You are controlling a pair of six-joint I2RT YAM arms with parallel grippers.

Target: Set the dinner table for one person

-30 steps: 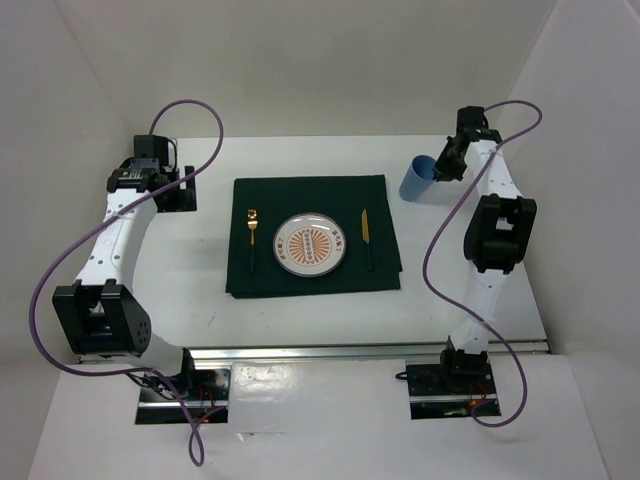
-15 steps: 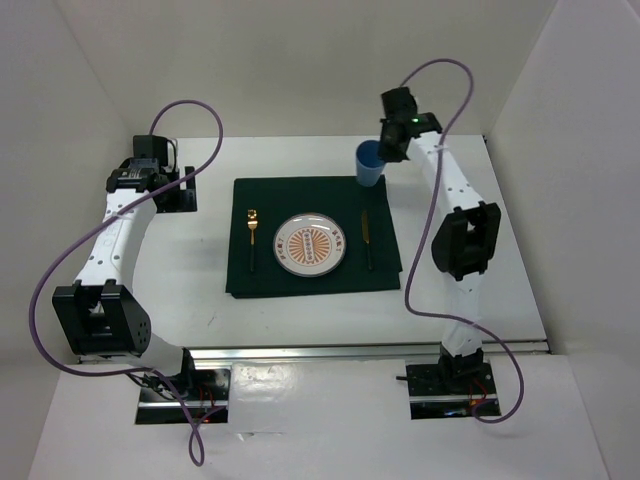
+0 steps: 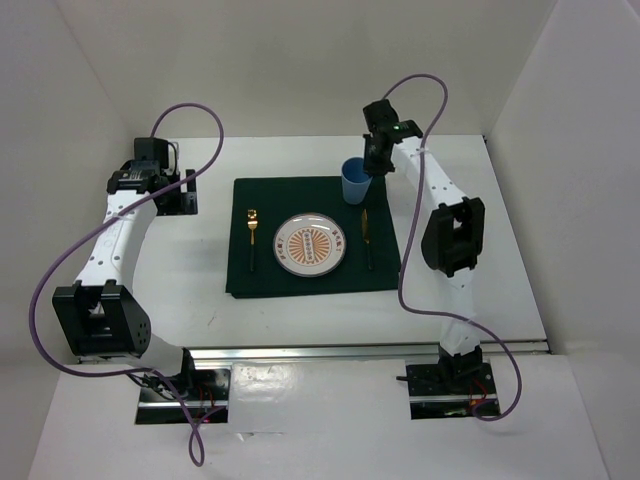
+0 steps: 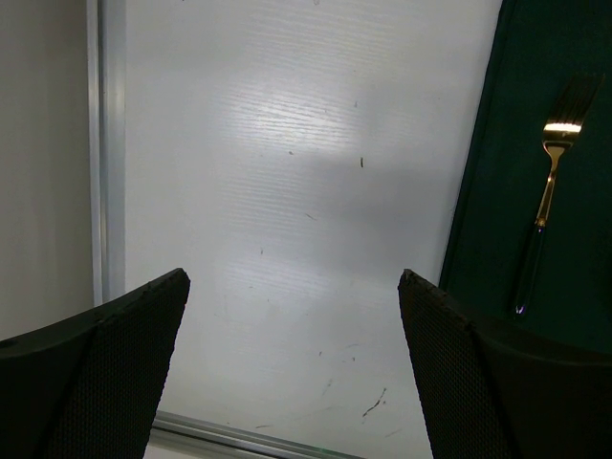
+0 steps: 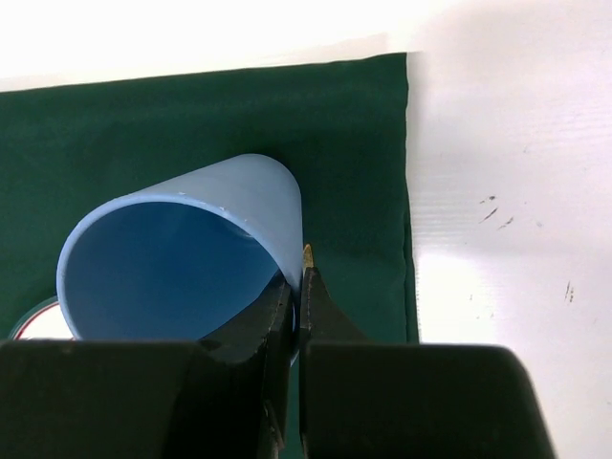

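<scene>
My left end effector (image 4: 292, 277) hangs spread wide over the bare desk (image 3: 190, 270) just left of the green mat (image 3: 300, 285), holding nothing. The desk extends beyond the mat on every side. On the mat lie a fork (image 3: 252, 225), a plate (image 3: 311, 244) and a knife (image 3: 366, 230). At the mat's far right corner, my right end effector (image 5: 298, 277) pinches the wall of a blue cup (image 5: 172, 268).

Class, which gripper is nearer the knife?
Right. The right gripper, shut on the blue cup, hangs just beyond the knife; the left gripper, open, is left of the placemat.
</scene>
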